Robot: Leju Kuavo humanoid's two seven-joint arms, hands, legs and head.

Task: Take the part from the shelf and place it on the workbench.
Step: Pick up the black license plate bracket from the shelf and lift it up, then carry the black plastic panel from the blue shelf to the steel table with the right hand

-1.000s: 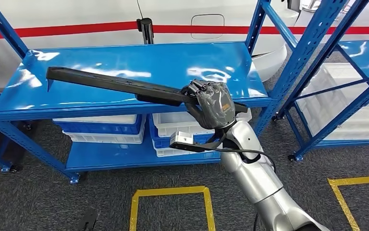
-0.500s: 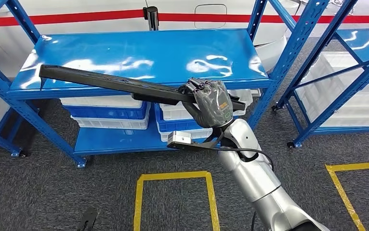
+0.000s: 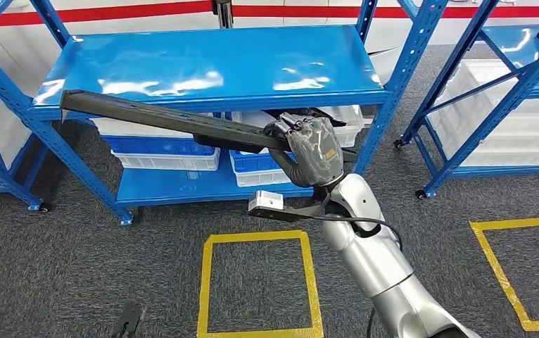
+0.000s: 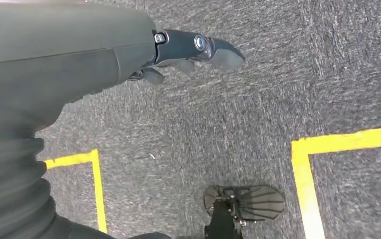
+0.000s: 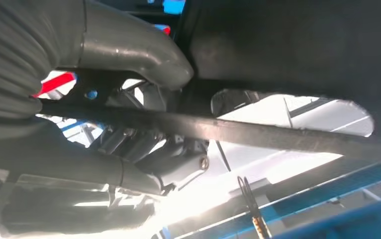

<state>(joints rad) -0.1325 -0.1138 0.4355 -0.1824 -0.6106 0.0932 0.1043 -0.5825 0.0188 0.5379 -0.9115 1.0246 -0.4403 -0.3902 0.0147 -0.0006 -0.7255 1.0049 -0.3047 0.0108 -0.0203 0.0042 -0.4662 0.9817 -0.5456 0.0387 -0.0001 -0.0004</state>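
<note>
The right hand grips with closed fingers one end of the long black part, held in front of the blue shelf, above white bins.

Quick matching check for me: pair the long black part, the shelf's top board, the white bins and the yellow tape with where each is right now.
Things:
1. long black part
2. top board of the blue shelf
3. white bins
4. yellow tape square

States:
A. on the lower shelf level
B. bare
C. held in the right hand
D. on the carpet

Pairs: 1-C, 2-B, 3-A, 4-D
</note>
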